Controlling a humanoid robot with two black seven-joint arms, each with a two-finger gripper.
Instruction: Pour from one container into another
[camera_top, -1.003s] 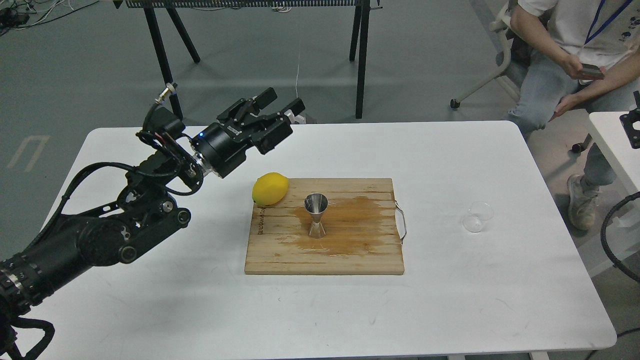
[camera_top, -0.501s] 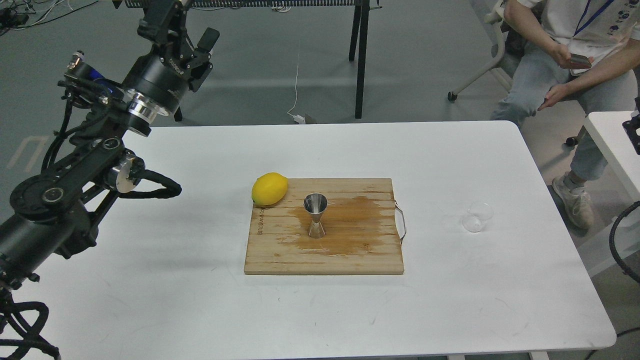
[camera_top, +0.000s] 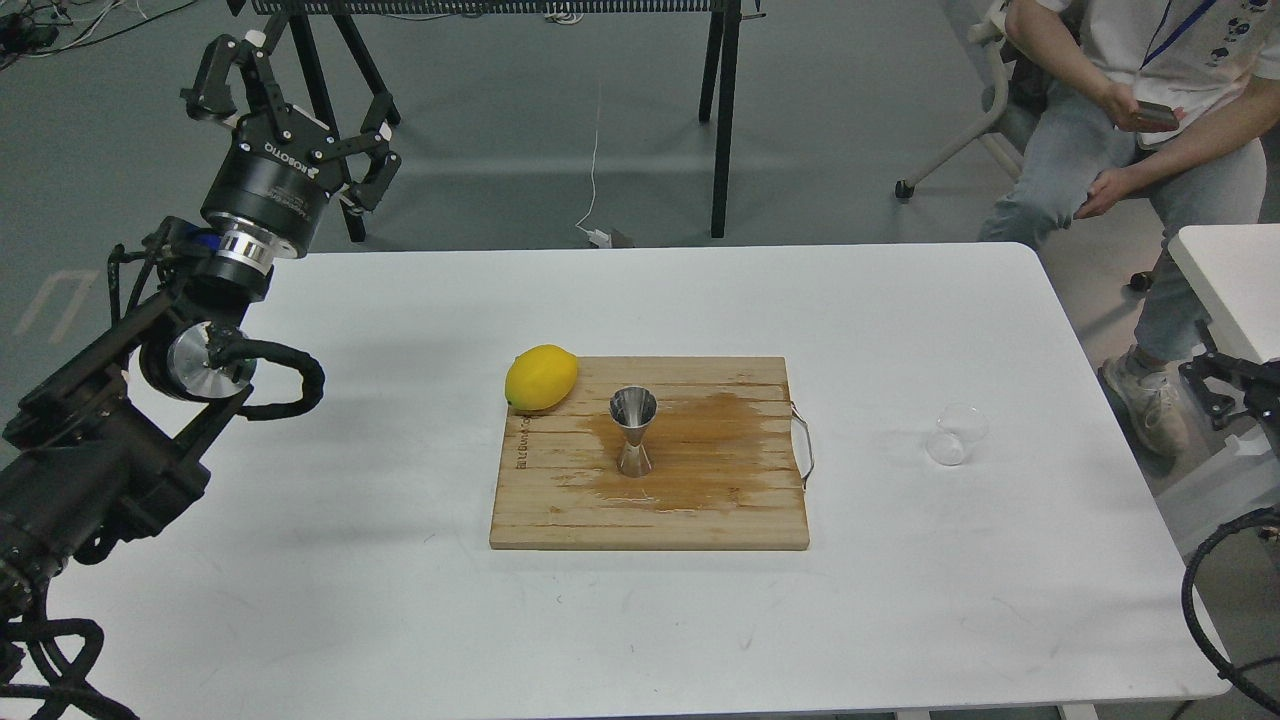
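Note:
The steel jigger (camera_top: 633, 430) stands upright in the middle of a wooden cutting board (camera_top: 700, 510), on a wet brown stain. The clear glass cup (camera_top: 955, 435) sits on the white table right of the board, apart from everything; I cannot tell if it is upright. My left gripper (camera_top: 305, 100) is raised high at the far left, past the table's back edge, open and holding nothing. A black clawed part (camera_top: 1222, 388) at the right edge looks like my right gripper, small and dark.
A yellow lemon (camera_top: 541, 377) rests at the board's back left corner. The board has a metal handle (camera_top: 805, 445) on its right side. A seated person (camera_top: 1130, 110) is at the back right. A black table frame (camera_top: 720, 120) stands behind.
My left arm swung up and away from above the lemon to the far left, and the gripper now points upward. The dark part at the right edge moved down towards the table.

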